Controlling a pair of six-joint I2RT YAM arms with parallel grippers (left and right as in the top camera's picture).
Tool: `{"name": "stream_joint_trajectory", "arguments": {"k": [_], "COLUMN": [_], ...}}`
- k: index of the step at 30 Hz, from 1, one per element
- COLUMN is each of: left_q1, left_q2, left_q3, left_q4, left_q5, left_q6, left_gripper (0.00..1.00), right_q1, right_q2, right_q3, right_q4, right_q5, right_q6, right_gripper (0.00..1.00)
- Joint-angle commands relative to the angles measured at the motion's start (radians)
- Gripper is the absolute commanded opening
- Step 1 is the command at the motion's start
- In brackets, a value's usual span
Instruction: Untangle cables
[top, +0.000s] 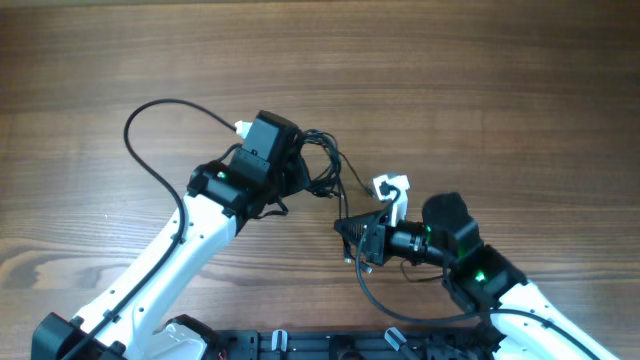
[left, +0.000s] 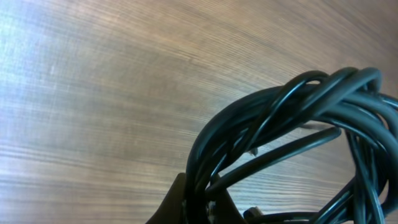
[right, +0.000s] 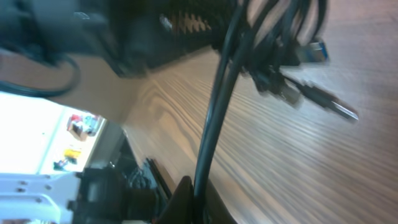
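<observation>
With left hand (left: 198, 208) and right hand (right: 193, 200) each clamped on the cables (left: 323, 93) mid-frame, I'd next draw one strand free.

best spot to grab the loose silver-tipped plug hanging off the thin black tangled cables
Probably pinch the silver-tipped plug by its dark body behind the metal tip, coming from the tip side: it juts clear of the thin black tangled cables, with wooden table showing past it.
</observation>
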Motion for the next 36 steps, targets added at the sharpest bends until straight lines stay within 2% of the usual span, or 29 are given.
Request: {"name": "stream_joint_trajectory", "arguments": {"k": [1, 7, 12, 18, 19, 22, 24, 26, 27, 32, 36], "left_q1": [-0.087, -0.144, -0.153, -0.153, -0.153, -0.152, -0.152, -0.152, -0.152, -0.151, -0.151], "left_q2": [-0.016, -0.036, -0.119, -0.211, -0.218, -0.229, -0.229, -0.229, -0.229, -0.229, -0.229], "left_q3": [0.018, 0.018, 0.018, 0.018, 0.018, 0.018, 0.018, 0.018, 0.018, 0.018, 0.018], "left_q4": [0.042, 0.065, 0.056, 0.014, 0.006, -0.017, -0.024, -0.027, -0.026, 0.003, 0.042], "left_q5": [-0.019, -0.017, -0.017, -0.017, -0.017, -0.018, -0.028, -0.046, -0.056, -0.05, 0.027], "left_q6": [0.17, 0.178, 0.189, 0.275, 0.282, 0.294, 0.294, 0.294, 0.293, 0.252, 0.251], "left_gripper": [0.04, 0.04, 0.04, 0.04, 0.04, 0.04, 0.04, 0.04, 0.04, 0.04, 0.04], "right_q1": [-0.003, -0.017, -0.079, -0.126, -0.126, -0.126, -0.126, -0.126, -0.126, -0.126, -0.126], "right_q2": [-0.012, -0.012, -0.005, -0.003, -0.003, -0.003, -0.003, -0.003, -0.003, 0.014, 0.06], "right_q3": [0.13, 0.142, 0.142, 0.142, 0.142, 0.142, 0.142, 0.142, 0.142, 0.138, 0.138], "right_q4": [-0.076, -0.042, -0.042, -0.043, -0.043, -0.058, -0.073, -0.087, -0.099, -0.132, -0.111], "right_q5": [0.146, 0.258, 0.335, 0.33, 0.33, 0.331, 0.342, 0.345, 0.345, 0.344, 0.322], "right_q6": [-0.06, 0.031, 0.104, 0.103, 0.098, 0.098, 0.094, 0.069, 0.055, 0.05, 0.049], "right_gripper": [0.05, 0.04, 0.04, 0.05, 0.07, 0.28, 0.48, 0.92, 1.0, 1.0, 0.97]}}
